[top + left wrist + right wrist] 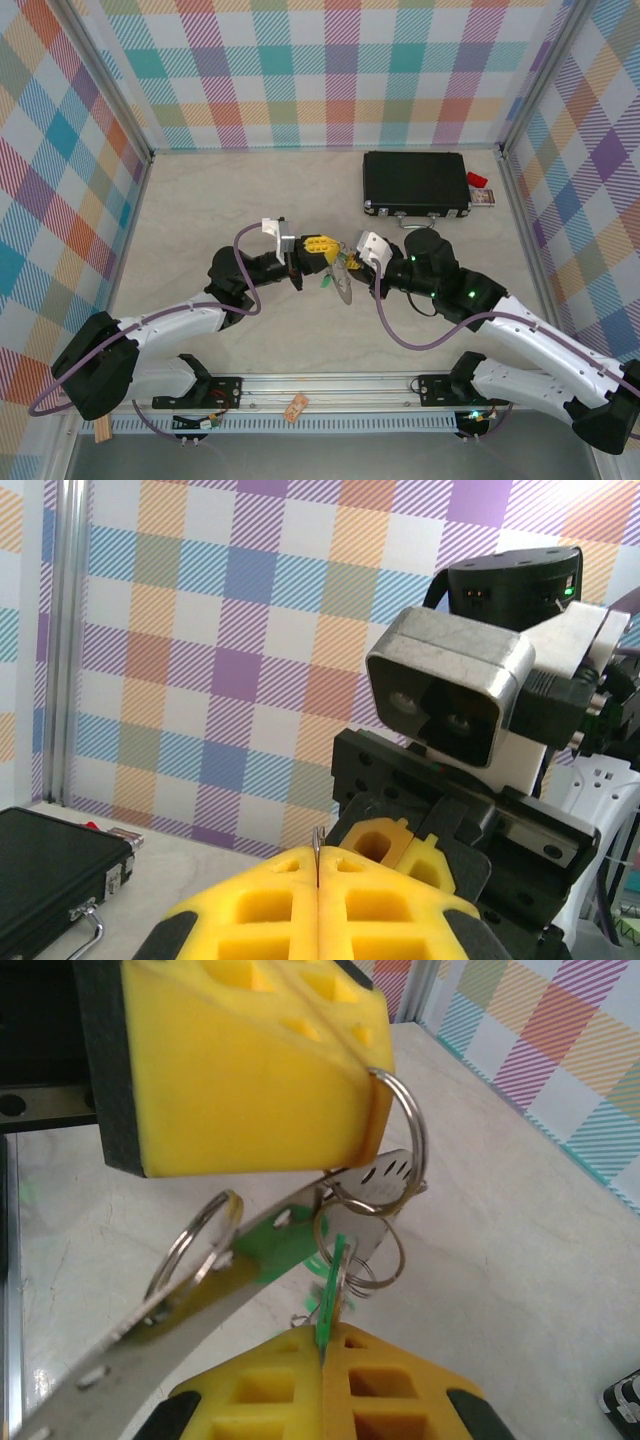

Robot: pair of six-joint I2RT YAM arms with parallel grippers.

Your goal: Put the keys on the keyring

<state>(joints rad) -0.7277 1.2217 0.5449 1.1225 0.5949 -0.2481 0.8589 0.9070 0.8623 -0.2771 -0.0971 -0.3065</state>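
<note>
White-and-black arms [170, 325], looping purple cables [236, 260], yellow gripper pads [250, 910], green lights [470, 294].

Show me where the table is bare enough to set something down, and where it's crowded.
Free: the table between the left wall and the black case, behind the arms; also the strip between both forearms and the front rail. Crowded: mid-table, where both jaws meet around the keys, and the far right corner by the case.

From the top, the keys [328, 280] and keyring [345, 290] are too tiny to be told apart. The lower end of the green key [333, 1280] is swallowed by the right fingers [385, 1360], and the black case [50, 870] is chopped off at the frame edge.
</note>
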